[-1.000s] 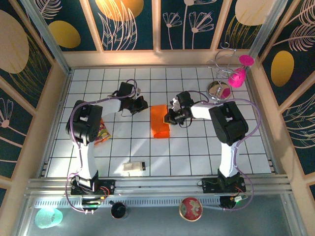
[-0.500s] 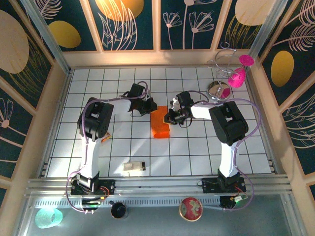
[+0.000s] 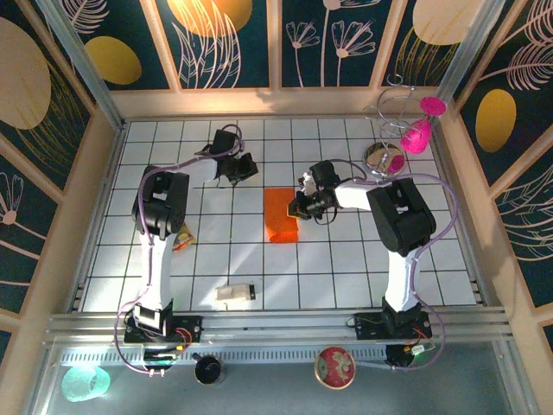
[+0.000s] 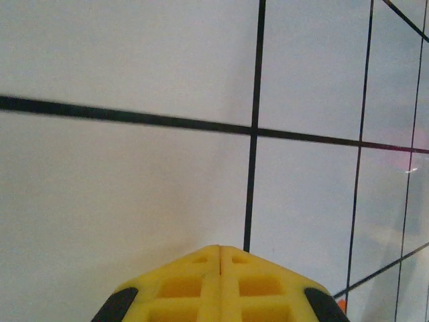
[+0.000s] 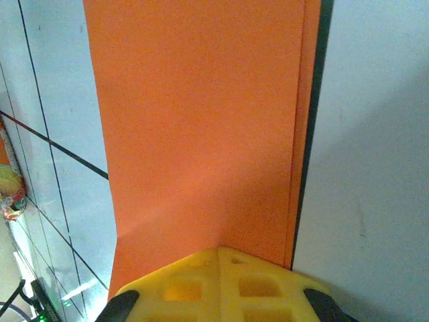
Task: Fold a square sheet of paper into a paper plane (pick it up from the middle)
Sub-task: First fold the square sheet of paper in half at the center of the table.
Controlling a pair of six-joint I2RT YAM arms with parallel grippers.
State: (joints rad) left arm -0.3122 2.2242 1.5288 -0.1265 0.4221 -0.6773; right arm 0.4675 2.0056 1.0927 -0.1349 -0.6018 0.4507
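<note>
The square sheet of paper [image 3: 281, 214] lies flat just right of centre in the top view, folded into a narrow orange strip, its two layers showing along the right side in the right wrist view. The right gripper [image 3: 299, 206] is pressed together at the strip's right edge. The left gripper [image 3: 245, 169], also pressed together, sits up and left of the paper, apart from it, over the white tiled table [image 4: 134, 60].

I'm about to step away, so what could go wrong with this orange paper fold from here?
The folded orange paper shows its layers slightly offset along one long edge; creasing now could lock in a crooked fold. Only the right fingers, shut, rest on it, while the left fingers sit over white tile, so it might slide.
</note>
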